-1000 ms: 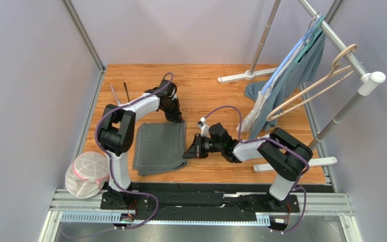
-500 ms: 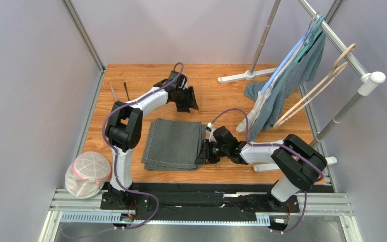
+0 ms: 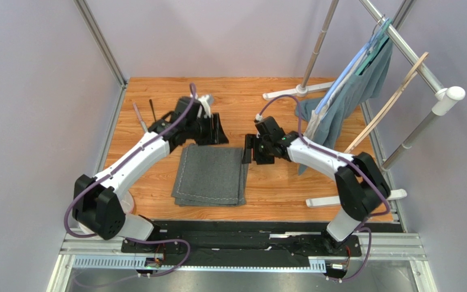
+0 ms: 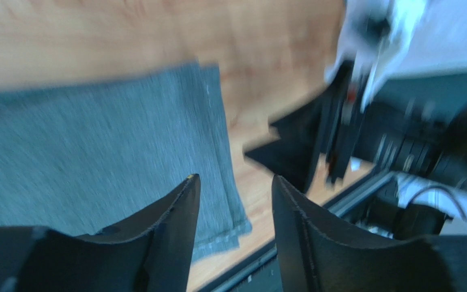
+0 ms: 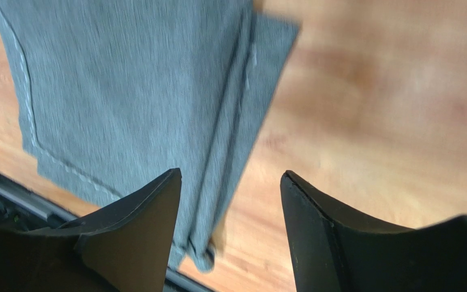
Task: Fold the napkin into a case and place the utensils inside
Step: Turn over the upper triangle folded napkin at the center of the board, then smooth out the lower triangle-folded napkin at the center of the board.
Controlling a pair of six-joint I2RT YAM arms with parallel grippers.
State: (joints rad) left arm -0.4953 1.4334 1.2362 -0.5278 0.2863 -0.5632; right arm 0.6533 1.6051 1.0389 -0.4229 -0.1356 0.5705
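The left hand (image 3: 219,130) and right hand (image 3: 249,149) hover open and empty at the far corners of the folded napkin (image 3: 210,175) on the table (image 3: 278,194), where pinching only the top layer could undo the fold.

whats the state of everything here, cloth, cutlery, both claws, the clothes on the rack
napkin, folded, flat on the table, not gripped
knife, lying on the table, outside the napkin
spoon, lying beside the knife, outside the napkin
left claw, open, empty
right claw, open, empty
garment, hanging on the rack
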